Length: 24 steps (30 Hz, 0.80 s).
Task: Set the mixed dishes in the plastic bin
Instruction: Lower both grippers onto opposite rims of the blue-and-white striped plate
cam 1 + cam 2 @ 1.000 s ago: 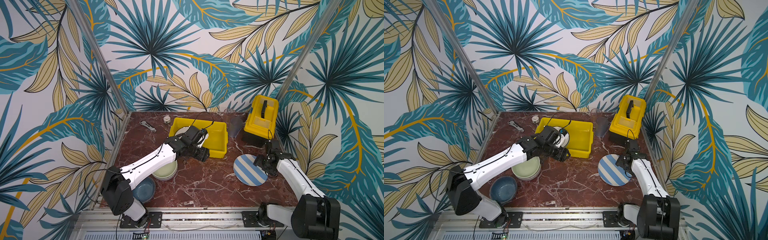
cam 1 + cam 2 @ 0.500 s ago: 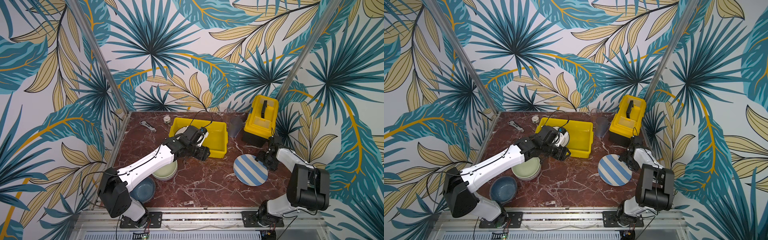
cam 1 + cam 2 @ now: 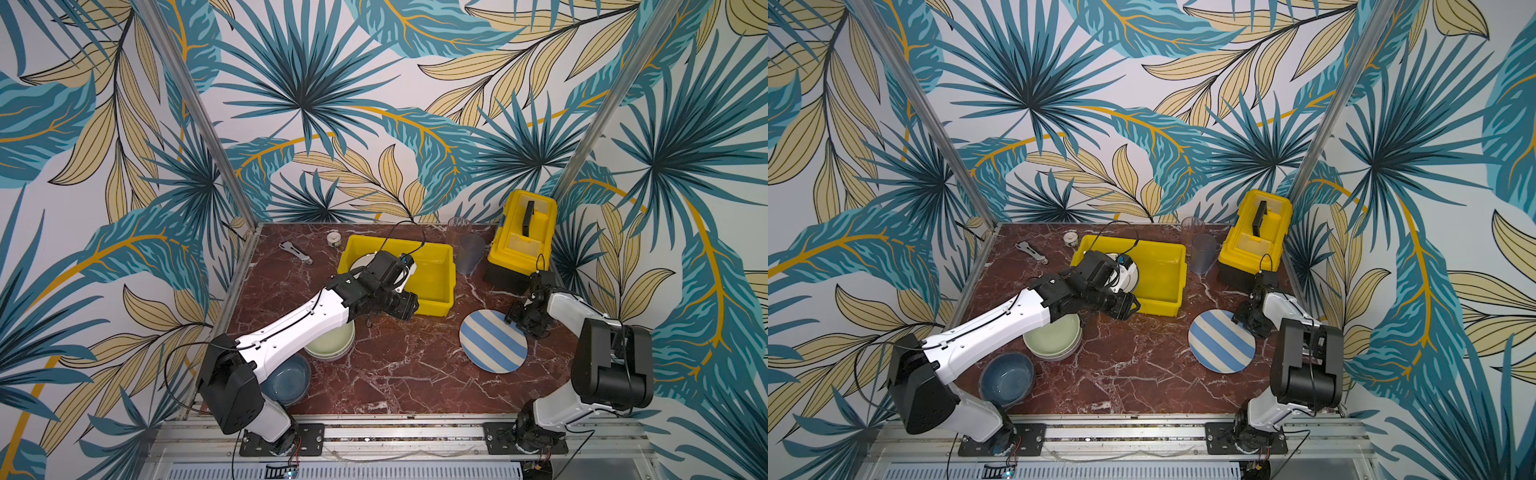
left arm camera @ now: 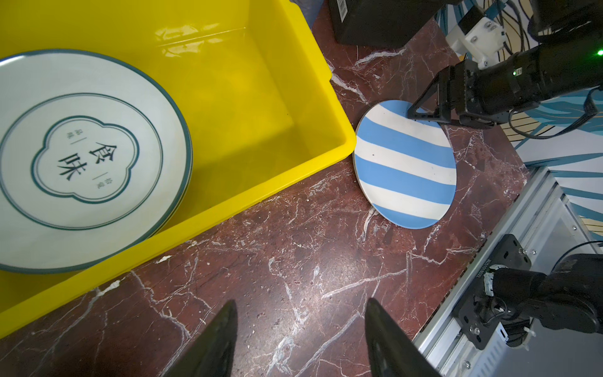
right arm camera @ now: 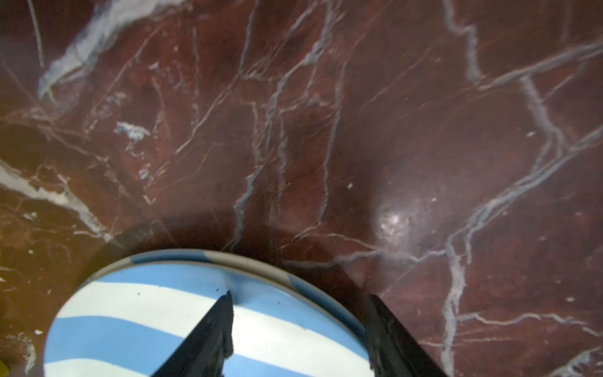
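Note:
The blue-and-cream striped plate lies flat on the marble, right of the yellow plastic bin. My right gripper is open astride the plate's far right rim, one finger over the plate and one outside it. A white printed plate lies in the bin's left half. My left gripper hangs open and empty over the marble by the bin's front wall. A pale green bowl and a blue bowl sit under the left arm. Two clear tumblers stand behind.
A yellow toolbox with a black handle stands at the back right, close to the right arm. A metal wrench and a small tape roll lie at the back left. An aluminium rail runs along the table's front edge.
The right arm's elbow has swung up and back while its gripper stayed at the striped plate's rim and its jaws narrowed. The left gripper has barely moved; its jaws narrowed slightly.

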Each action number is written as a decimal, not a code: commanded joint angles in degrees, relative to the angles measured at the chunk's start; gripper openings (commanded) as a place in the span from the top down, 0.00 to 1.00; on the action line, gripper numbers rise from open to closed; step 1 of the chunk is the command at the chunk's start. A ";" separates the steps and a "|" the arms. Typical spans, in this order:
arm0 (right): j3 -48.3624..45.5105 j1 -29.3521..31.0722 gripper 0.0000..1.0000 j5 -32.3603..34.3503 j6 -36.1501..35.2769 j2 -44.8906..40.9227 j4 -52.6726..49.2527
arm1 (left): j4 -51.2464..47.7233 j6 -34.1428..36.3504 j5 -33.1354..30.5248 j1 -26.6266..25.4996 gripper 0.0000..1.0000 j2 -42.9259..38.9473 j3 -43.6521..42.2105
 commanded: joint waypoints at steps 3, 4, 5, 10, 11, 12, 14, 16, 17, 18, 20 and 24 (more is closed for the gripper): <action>-0.59 3.57 0.38 -0.77 0.47 0.36 -4.81 | 0.99 -0.10 0.08 0.02 0.39 0.81 1.69; -0.59 3.99 0.38 -1.40 0.52 0.13 -5.20 | 0.99 -0.19 0.23 0.02 0.40 0.72 1.59; -0.59 4.70 0.39 -1.68 0.62 -0.21 -5.93 | 0.99 -0.31 0.34 -0.02 0.40 0.50 1.33; -0.85 8.37 0.40 -3.33 1.38 -2.46 -8.67 | 0.99 -0.80 0.08 -0.07 0.40 -1.16 -1.56; -0.86 9.06 0.40 -4.00 1.65 -2.82 -8.99 | 0.99 -0.89 -0.12 -0.07 0.40 -1.43 -2.28; -0.85 9.93 0.40 -4.23 1.97 -3.28 -9.43 | 1.00 -1.07 -0.40 -0.07 0.39 -1.71 -3.14; -0.81 11.77 0.40 -4.34 2.43 -3.89 -10.38 | 0.99 -1.56 -0.69 -0.15 0.39 -2.21 -4.83; -0.92 13.28 0.40 -4.56 2.89 -4.36 -11.36 | 0.99 -2.27 -0.93 -0.31 0.39 -2.83 -6.71; -1.08 14.02 0.40 -4.82 3.06 -4.53 -11.61 | 0.99 -2.68 -0.93 -0.33 0.39 -3.23 -7.53; -1.36 14.72 0.40 -5.21 3.29 -4.84 -11.82 | 1.04 -3.02 -0.99 -0.46 0.39 -3.52 -8.45; -2.38 15.95 0.40 -7.26 3.69 -5.58 -11.39 | 1.06 -3.96 -1.24 -0.77 0.38 -4.66 -10.64; -4.43 17.71 0.40 -8.34 4.48 -7.77 -11.05 | 1.07 -5.37 -2.63 -1.89 0.37 -5.86 -14.23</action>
